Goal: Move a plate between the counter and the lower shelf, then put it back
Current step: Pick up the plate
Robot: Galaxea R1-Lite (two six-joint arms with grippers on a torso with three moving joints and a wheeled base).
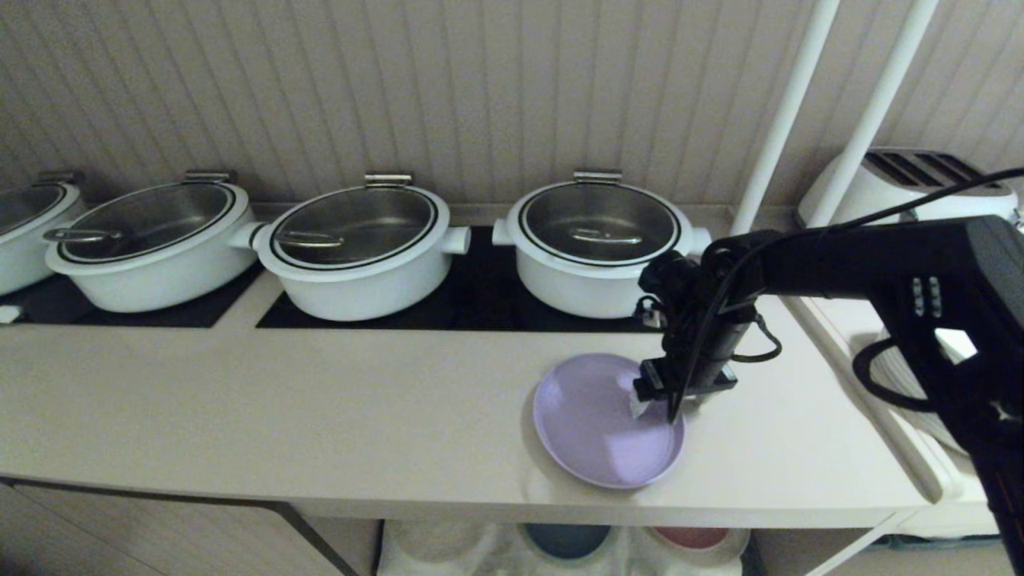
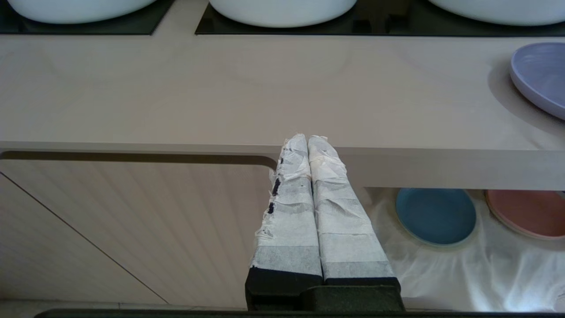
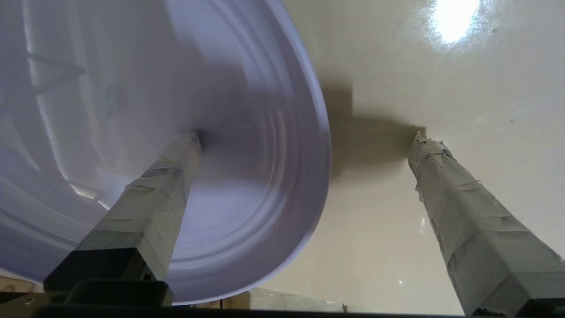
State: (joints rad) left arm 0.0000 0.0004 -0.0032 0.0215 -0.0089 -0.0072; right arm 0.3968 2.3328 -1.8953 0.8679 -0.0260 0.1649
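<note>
The lavender plate (image 1: 596, 424) lies flat on the beige counter (image 1: 320, 416) near its front edge, in front of the right-hand pot. My right gripper (image 1: 658, 410) points down over the plate's right rim. In the right wrist view the right gripper (image 3: 305, 134) is open wide and straddles the rim of the plate (image 3: 247, 168): one finger (image 3: 163, 190) is over the plate's inside, the other finger (image 3: 450, 185) over bare counter (image 3: 397, 66). My left gripper (image 2: 307, 140) is shut and empty, parked in front of the counter's edge. The lower shelf (image 2: 441, 278) has a white cloth floor.
Four white lidded pots (image 1: 600, 240) stand on black cooktop panels behind the plate. A blue plate (image 2: 435, 216) and a pink plate (image 2: 525, 212) rest on the shelf cloth. White poles (image 1: 788, 112) and a toaster (image 1: 904, 184) stand at the right.
</note>
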